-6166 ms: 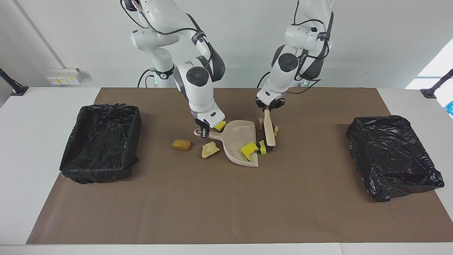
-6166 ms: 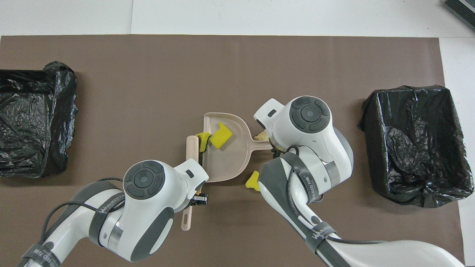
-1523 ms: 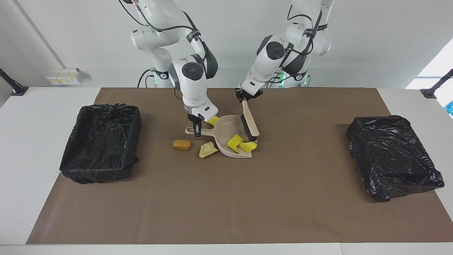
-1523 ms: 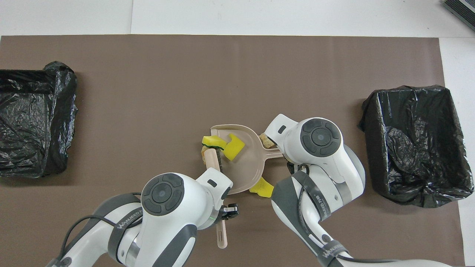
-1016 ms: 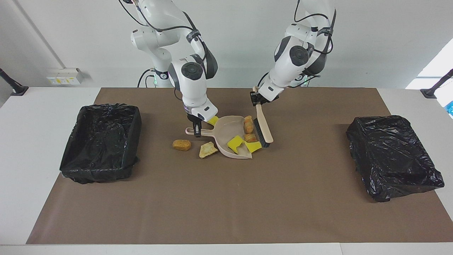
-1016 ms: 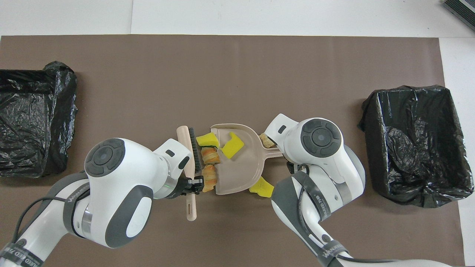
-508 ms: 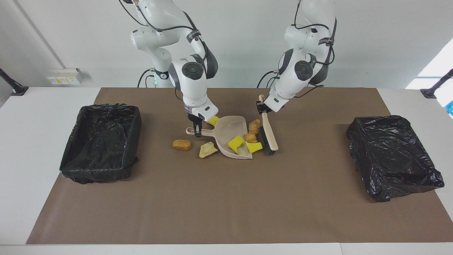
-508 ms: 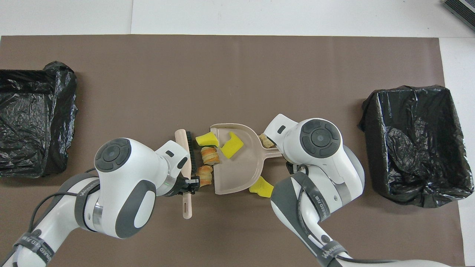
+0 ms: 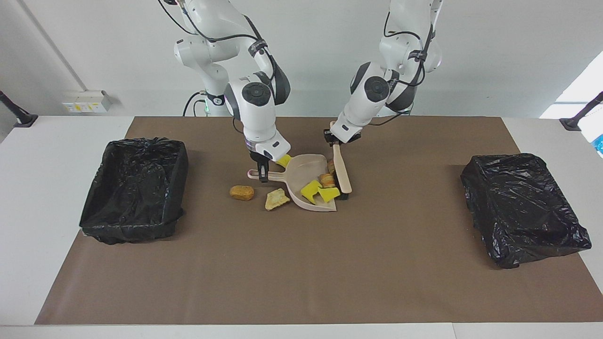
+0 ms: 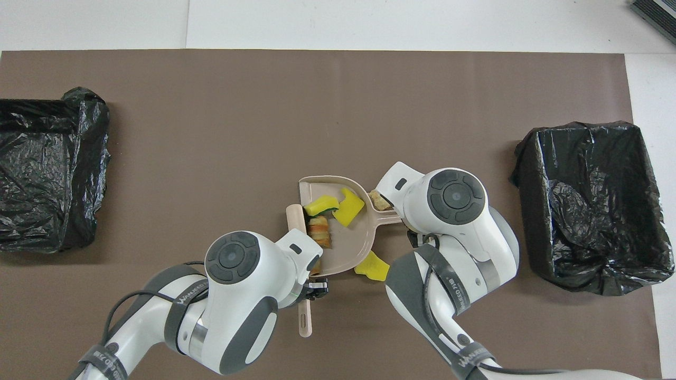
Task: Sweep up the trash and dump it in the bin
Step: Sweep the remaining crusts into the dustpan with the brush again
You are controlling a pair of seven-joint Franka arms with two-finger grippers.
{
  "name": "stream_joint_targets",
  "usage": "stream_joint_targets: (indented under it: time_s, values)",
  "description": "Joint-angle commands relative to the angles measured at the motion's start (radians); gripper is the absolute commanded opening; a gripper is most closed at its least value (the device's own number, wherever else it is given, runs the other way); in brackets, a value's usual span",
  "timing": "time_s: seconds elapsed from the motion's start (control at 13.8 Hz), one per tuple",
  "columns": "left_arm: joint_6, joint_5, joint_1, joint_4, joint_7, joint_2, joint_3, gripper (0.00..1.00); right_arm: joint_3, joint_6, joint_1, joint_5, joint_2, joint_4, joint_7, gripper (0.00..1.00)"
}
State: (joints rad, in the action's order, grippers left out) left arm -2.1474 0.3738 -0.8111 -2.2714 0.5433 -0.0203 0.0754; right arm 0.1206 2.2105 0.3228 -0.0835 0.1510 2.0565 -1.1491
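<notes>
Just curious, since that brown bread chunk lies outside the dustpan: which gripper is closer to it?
Right. The right gripper holds the dustpan's handle beside the brown chunk; the left gripper, holding the brush, is past the dustpan.

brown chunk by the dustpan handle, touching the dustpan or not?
Apart. The facing view shows bare mat between the brown chunk and the dustpan; a tan scrap lies between them.
</notes>
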Motion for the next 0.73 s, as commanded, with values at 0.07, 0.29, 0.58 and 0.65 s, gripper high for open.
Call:
stream_joint_targets:
  time_s: [0.07, 0.29, 0.58, 0.65]
  values:
    - [0.000, 0.005, -0.048, 0.065, 0.069, 0.000, 0.009, 0.00, 0.005, 0.102, -0.001, 0.034, 0.022, 0.027, 0.066, 0.00]
    - [-0.002, 0.005, -0.036, 0.072, 0.067, -0.013, 0.012, 0.00, 0.005, 0.140, -0.011, 0.057, 0.042, 0.025, 0.062, 0.00]
    - [-0.003, 0.027, 0.009, 0.072, 0.067, -0.007, 0.015, 0.00, 0.005, 0.160, -0.011, 0.107, 0.044, 0.024, 0.048, 0.00]
    - [0.009, 0.027, 0.013, 0.072, 0.067, -0.016, 0.020, 0.00, 0.005, 0.160, -0.011, 0.107, 0.045, 0.019, 0.046, 0.00]
